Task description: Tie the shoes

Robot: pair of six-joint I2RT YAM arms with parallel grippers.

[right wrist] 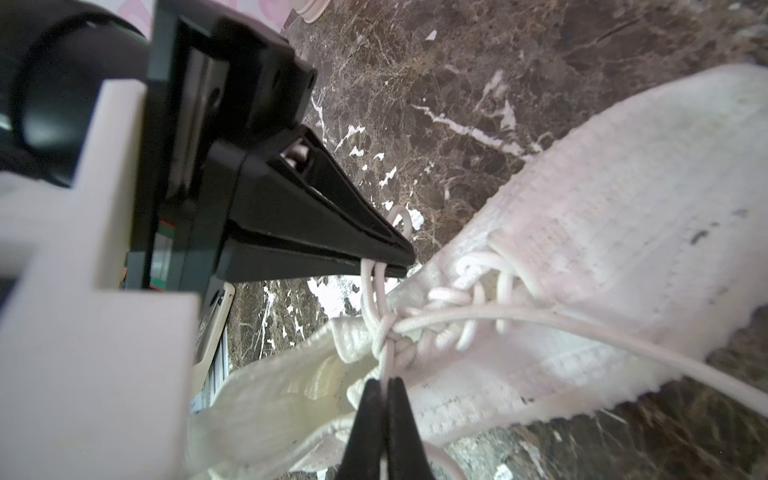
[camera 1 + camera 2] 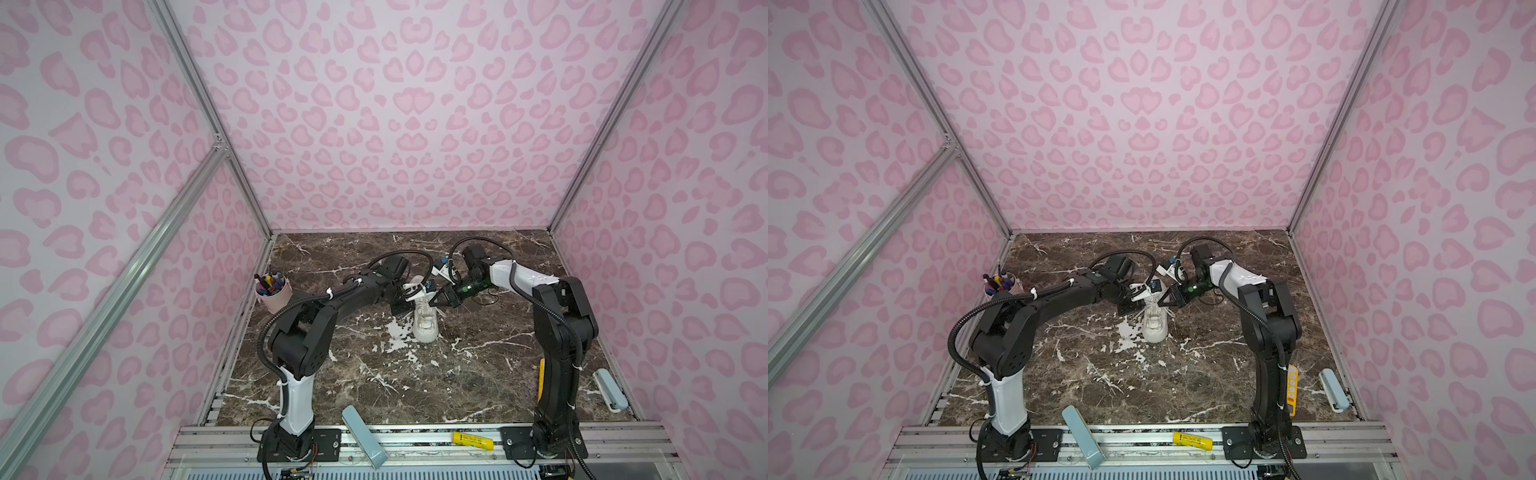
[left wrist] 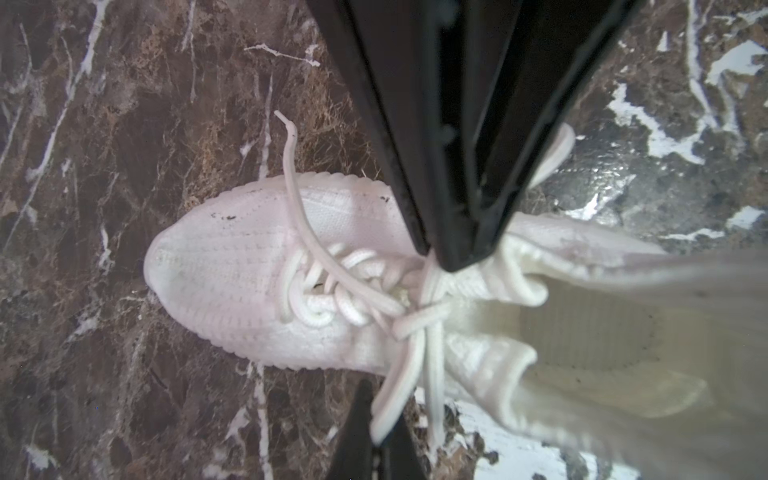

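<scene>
The shoes are a single white sneaker (image 2: pixel 424 328) (image 2: pixel 1155 328) at the middle of the marble table, toe toward the back wall. Its thin white laces cross in a knot (image 1: pixel 388 332) (image 3: pixel 409 324) over the tongue. My left gripper (image 3: pixel 376 440) is shut on a doubled lace loop, and its black fingertips also show in the right wrist view (image 1: pixel 388 262). My right gripper (image 1: pixel 384 388) (image 2: pixel 433 305) is shut on a lace strand just beside the knot. A free lace end (image 3: pixel 291 166) lies across the toe onto the table.
A pink cup of pens (image 2: pixel 273 293) stands at the left edge. Two light blue cases (image 2: pixel 363 436) (image 2: pixel 609 390) lie at the front and at the right. A yellow object (image 2: pixel 471 440) lies on the front rail. Pink walls close three sides.
</scene>
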